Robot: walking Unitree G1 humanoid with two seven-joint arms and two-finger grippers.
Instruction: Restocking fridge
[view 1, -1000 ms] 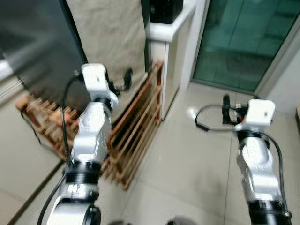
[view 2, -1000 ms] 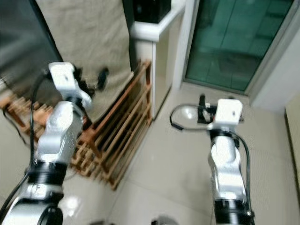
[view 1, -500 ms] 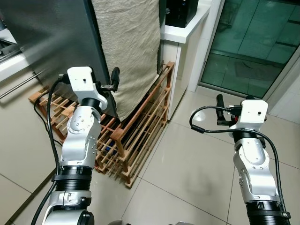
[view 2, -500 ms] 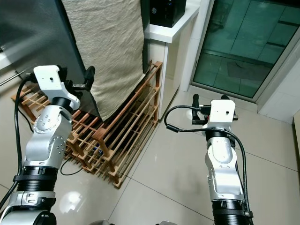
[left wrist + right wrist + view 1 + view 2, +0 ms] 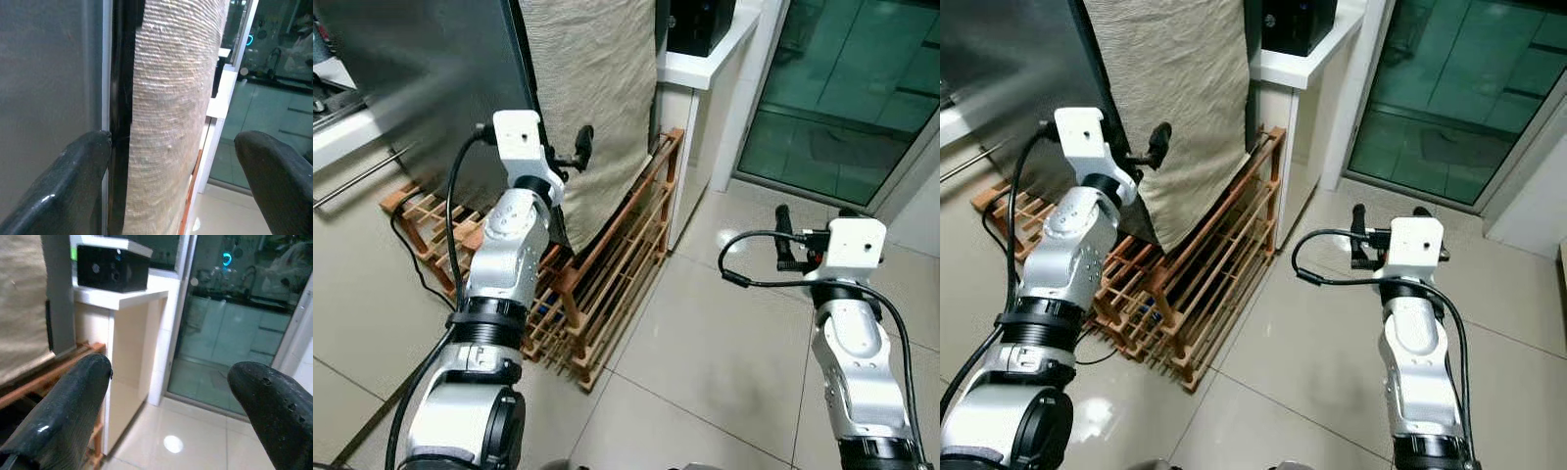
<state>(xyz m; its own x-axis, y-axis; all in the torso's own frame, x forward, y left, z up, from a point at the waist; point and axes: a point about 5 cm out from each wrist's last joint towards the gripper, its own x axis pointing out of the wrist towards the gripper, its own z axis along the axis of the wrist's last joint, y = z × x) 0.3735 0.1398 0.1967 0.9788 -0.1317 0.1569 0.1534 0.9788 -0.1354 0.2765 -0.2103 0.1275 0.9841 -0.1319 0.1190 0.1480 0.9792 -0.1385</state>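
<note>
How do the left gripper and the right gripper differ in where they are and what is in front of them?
The left gripper is raised high, close to the beige cloth hanging beside the dark fridge; the right gripper is lower, over bare floor tiles. The left gripper faces the cloth and fridge edge; the right gripper faces a white counter and a glass door. Both are open and hold nothing.

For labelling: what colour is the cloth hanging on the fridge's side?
The cloth is beige; left wrist view shows it best.

The fridge (image 5: 411, 88) is standing at the left, a cloth (image 5: 597, 88) hanging down its side — a wooden rack (image 5: 607, 264) is lying on the floor below, and a counter (image 5: 705, 69) is sitting just right of it.
</note>
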